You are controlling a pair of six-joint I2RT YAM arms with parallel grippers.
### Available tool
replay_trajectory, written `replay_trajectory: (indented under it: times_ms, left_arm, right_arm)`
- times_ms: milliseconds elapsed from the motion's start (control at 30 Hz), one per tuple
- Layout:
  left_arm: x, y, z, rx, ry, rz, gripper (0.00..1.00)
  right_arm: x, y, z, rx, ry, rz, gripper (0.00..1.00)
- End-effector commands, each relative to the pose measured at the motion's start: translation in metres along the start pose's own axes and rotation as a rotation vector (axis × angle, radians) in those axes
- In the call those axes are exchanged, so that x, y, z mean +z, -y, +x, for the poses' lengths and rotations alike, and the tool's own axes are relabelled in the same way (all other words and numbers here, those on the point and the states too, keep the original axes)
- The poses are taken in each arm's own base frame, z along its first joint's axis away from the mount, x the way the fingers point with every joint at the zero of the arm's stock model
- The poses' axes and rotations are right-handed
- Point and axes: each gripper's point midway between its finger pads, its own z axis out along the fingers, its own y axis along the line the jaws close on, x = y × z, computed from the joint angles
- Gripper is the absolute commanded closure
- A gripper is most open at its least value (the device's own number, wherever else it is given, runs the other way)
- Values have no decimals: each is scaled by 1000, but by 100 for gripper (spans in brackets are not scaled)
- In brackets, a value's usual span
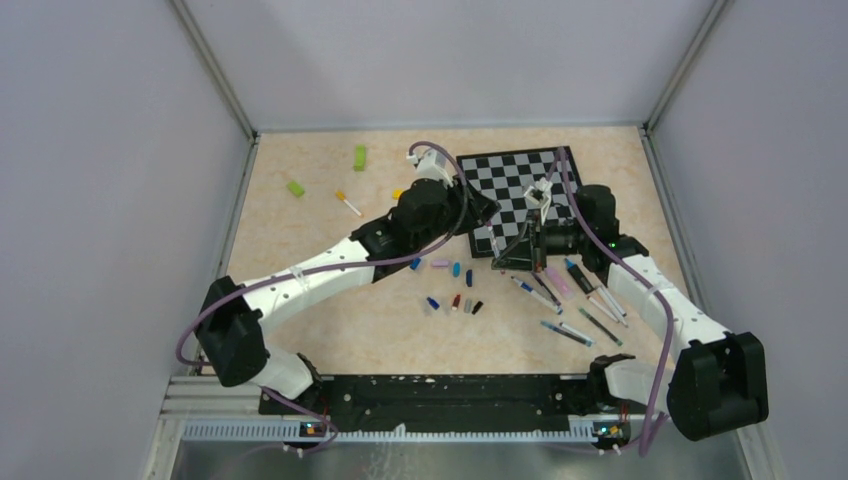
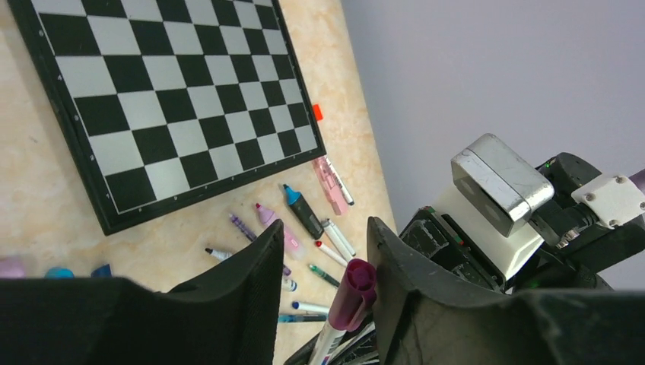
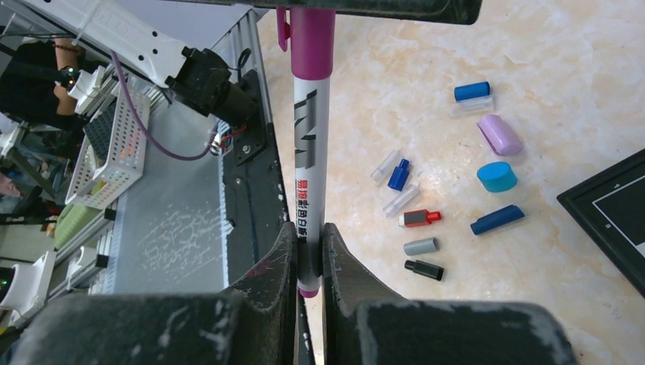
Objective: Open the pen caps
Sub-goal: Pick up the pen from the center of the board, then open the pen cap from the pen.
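One magenta pen, clenched in right gripper.
Parted left gripper around its cap; eleven loose pen caps beside chessboard.

the top view hangs high above and behind the arm bases, looking down on the whole chessboard from far off. the left wrist view sits close, just left of the chessboard, facing across it toward the right wall. the right wrist view sits close at the chessboard's near edge, looking down past its near-left corner toward the bases. all 3 share the chessboard; the 2 wrist views share the magenta-capped pen.
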Motion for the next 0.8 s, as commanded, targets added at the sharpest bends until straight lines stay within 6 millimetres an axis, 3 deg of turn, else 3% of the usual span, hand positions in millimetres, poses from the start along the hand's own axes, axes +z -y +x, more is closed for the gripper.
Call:
replay_trajectory:
  times_ms: [0, 167, 567, 767]
  left_arm:
    - [-2, -2, -3, -18, 2, -69, 55]
    - [-2, -4, -2, -23, 2, -81, 62]
    - [4, -3, 11, -34, -46, -81, 61]
    - [6, 0, 13, -22, -65, -67, 76]
  right_arm:
    - [1, -1, -8, -57, 7, 8, 100]
    - [1, 8, -8, -56, 4, 61, 100]
    - [1, 18, -9, -49, 4, 116, 100]
    - [1, 20, -8, -42, -1, 118, 100]
